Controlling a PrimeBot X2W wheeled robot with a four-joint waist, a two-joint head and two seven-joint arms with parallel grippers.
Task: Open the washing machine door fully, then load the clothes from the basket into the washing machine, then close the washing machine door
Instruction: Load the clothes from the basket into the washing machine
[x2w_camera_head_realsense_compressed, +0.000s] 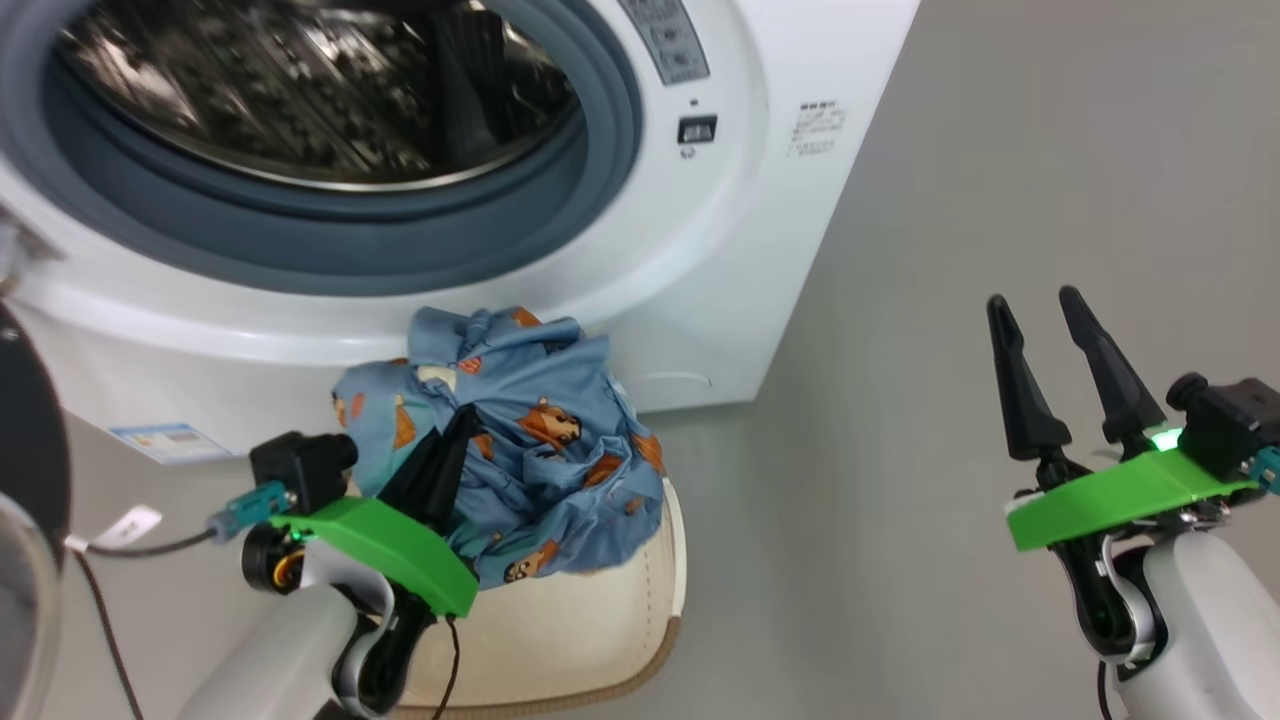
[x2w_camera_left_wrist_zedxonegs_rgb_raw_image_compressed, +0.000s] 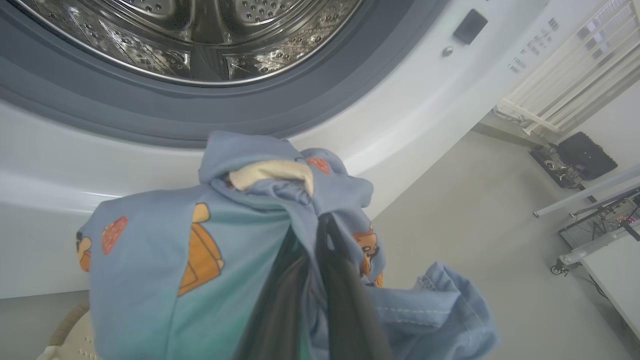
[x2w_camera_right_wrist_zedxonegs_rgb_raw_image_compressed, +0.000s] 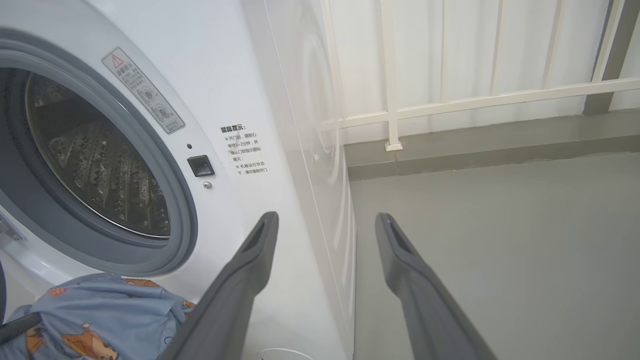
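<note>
The washing machine stands with its steel drum exposed. Its door is swung open at the far left edge, black rim and glass partly in view. My left gripper is shut on the clothes, a light blue bear-print bundle lifted just above the basket and below the drum opening. The left wrist view shows the dark fingers buried in the clothes, drum straight ahead. My right gripper hangs open over bare floor at the right, away from the machine.
Grey floor lies to the machine's right. A white railing lines the wall behind. Equipment and a table corner sit far right in the left wrist view. A cable trails beside the left wrist.
</note>
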